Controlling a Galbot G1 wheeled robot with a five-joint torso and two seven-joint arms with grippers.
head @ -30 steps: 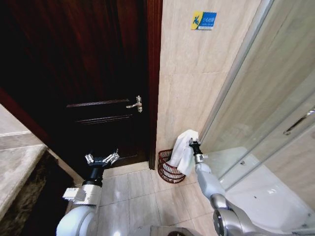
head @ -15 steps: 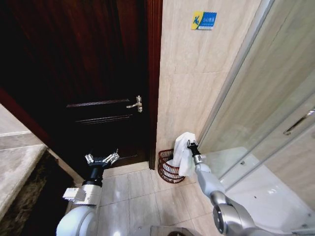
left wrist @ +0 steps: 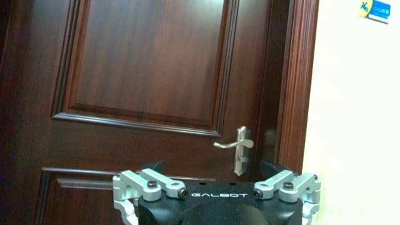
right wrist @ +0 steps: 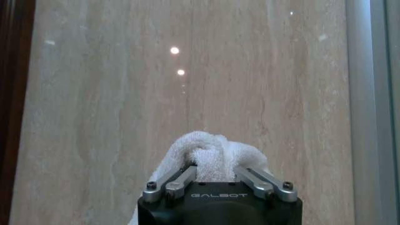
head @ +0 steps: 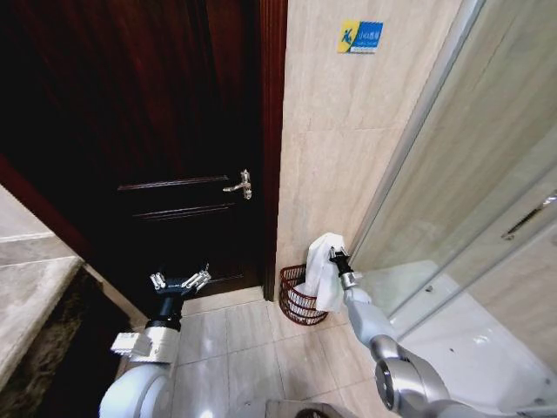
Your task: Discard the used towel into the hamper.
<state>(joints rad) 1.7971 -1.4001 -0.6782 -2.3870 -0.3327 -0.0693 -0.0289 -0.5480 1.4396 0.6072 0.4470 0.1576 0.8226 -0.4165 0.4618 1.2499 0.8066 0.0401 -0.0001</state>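
Note:
The white towel (head: 320, 272) hangs from my right gripper (head: 334, 256), which is shut on its bunched top. It dangles over the right rim of the hamper (head: 296, 298), a dark reddish-brown wire basket on the floor against the beige wall. In the right wrist view the towel (right wrist: 206, 154) bulges between the fingers (right wrist: 181, 177), close to the wall. My left gripper (head: 180, 280) is held open and idle in front of the dark door, well left of the hamper. The left wrist view shows its fingers (left wrist: 147, 183) spread apart.
A dark wooden door (head: 157, 157) with a metal handle (head: 241, 185) stands left of the hamper. A glass shower screen (head: 487, 192) and white shower base (head: 470, 348) lie to the right. A stone counter (head: 30, 296) is at far left. The floor is tiled.
My right gripper has carried the towel a little left and down, closer to the wall and over the hamper. The left arm has not moved.

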